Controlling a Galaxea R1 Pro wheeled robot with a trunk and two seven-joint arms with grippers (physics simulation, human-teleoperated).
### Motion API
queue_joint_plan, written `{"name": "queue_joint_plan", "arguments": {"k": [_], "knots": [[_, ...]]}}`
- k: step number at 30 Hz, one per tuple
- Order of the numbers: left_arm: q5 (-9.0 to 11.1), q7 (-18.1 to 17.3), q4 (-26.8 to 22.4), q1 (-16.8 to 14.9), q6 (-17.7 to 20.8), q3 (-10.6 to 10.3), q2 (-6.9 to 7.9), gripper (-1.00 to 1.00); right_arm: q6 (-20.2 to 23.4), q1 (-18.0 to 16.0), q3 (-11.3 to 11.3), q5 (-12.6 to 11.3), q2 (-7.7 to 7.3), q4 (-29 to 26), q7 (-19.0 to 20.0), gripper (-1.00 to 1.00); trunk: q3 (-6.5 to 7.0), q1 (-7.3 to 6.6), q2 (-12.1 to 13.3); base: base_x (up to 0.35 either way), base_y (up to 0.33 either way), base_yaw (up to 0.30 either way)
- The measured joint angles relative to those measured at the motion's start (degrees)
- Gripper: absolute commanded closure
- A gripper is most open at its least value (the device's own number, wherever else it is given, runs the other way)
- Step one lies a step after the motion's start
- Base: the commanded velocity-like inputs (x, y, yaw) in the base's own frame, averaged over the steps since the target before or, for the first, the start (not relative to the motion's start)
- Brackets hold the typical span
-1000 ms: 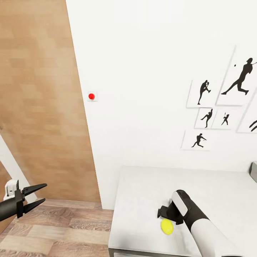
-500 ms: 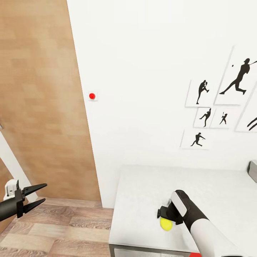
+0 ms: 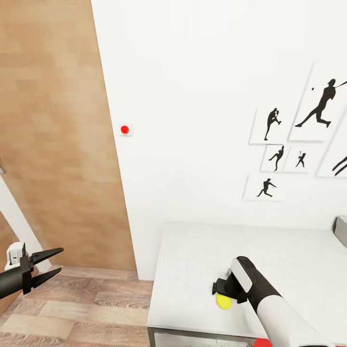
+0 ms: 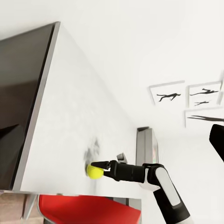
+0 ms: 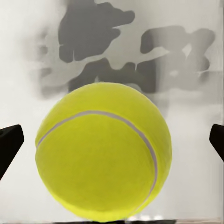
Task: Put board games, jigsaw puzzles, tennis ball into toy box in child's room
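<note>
1. Tennis ball point(image 3: 223, 301), yellow-green with a pale seam, sits on the table point(image 3: 289, 250) near its front edge, toward the left end of the desk top.
2. Right gripper point(image 3: 223, 295) hangs directly over the ball, pointing down at it; in the right wrist view the ball point(image 5: 103, 151) lies between the two dark fingertips point(image 5: 9, 145), which stand wide apart at either side and do not touch it.
3. From the left wrist view the same gripper point(image 4: 101, 169) straddles the ball point(image 4: 95, 171) from above, with a red seat point(image 4: 88, 211) just past the table's edge.
4. Left gripper point(image 3: 52, 264) is held out over the wooden floor point(image 3: 86, 308), well apart from the table, its two black fingers spread and holding nothing.
5. At the table's right end a grey rim of the toy box point(image 3: 341, 230) just enters the head view.
6. Behind stand a white wall point(image 3: 193, 120) with a small red button point(image 3: 125, 129), black baseball silhouette prints point(image 3: 299, 144), and a wooden door point(image 3: 53, 135) to the left.
</note>
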Motion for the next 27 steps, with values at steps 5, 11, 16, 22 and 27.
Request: {"name": "queue_joint_plan", "arguments": {"k": [5,11,16,22,27], "knots": [[0.01,0.0,0.01,0.0,0.0,-0.02,0.0,-1.0,0.04,0.0,0.0,0.01,0.01,0.0,-0.01,-1.0,0.0,0.0,0.0,-0.02,0.0,0.0],[0.01,0.0,0.01,0.0,0.0,0.0,0.0,-1.0,0.1,0.0,-0.04,0.06,0.0,0.0,0.04,1.0,0.0,0.0,0.0,-0.002,0.0,0.0],[0.01,0.0,0.01,0.0,0.0,-0.01,0.0,-1.0,0.16,0.0,-0.06,0.05,0.0,0.0,0.06,1.0,0.0,0.0,0.0,0.0,0.0,0.0],[-0.85,0.0,0.01,0.0,0.0,0.02,0.0,-1.0,0.2,0.01,0.01,0.08,-0.27,-0.11,0.51,1.0,0.0,0.0,0.0,0.0,0.0,0.0],[-2.4,-0.08,0.01,-0.01,0.0,0.11,0.01,-1.0,0.04,0.4,-0.13,-0.08,-0.74,-0.75,1.08,1.0,0.0,0.0,0.0,0.0,0.0,0.0]]}}
